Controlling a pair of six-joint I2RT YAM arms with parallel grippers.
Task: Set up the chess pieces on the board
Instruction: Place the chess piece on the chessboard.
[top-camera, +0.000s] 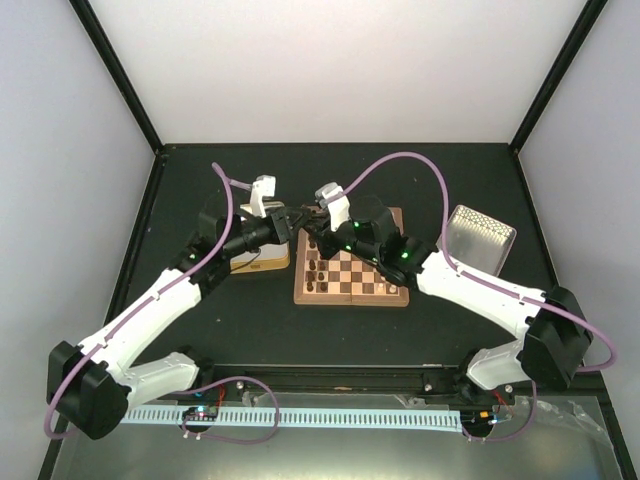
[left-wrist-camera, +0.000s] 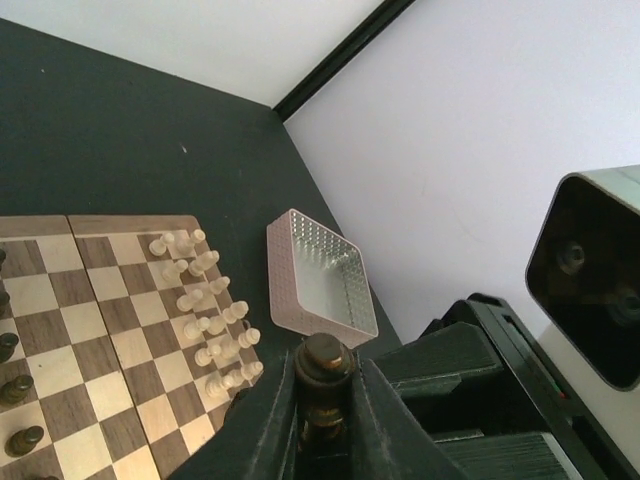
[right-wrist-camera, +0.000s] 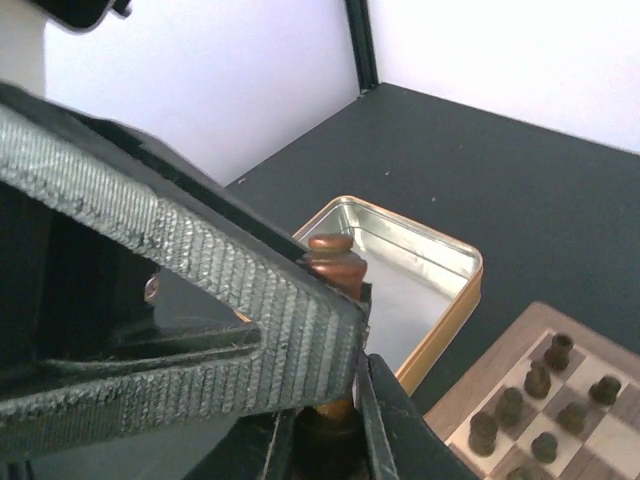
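Note:
The board (top-camera: 350, 297) lies mid-table. Dark brown pieces (top-camera: 312, 265) stand along its left side, and cream pieces (left-wrist-camera: 205, 300) along its right side in the left wrist view. Both grippers meet in the air above the board's far left corner. My left gripper (top-camera: 300, 217) is shut on a dark brown piece (left-wrist-camera: 325, 362), whose rounded top shows between its fingers. My right gripper (top-camera: 319, 212) is shut on the lower end of the same piece (right-wrist-camera: 335, 262). In the right wrist view the left gripper's ribbed finger (right-wrist-camera: 200, 300) crosses in front. More dark pieces (right-wrist-camera: 540, 380) stand on the board (right-wrist-camera: 500, 360) below.
A yellowish tin (top-camera: 262, 262), which looks empty in the right wrist view (right-wrist-camera: 450, 300), sits just left of the board. A silvery perforated tray (top-camera: 480, 235) sits at the board's right; it also shows in the left wrist view (left-wrist-camera: 320, 285). Grey walls close the back.

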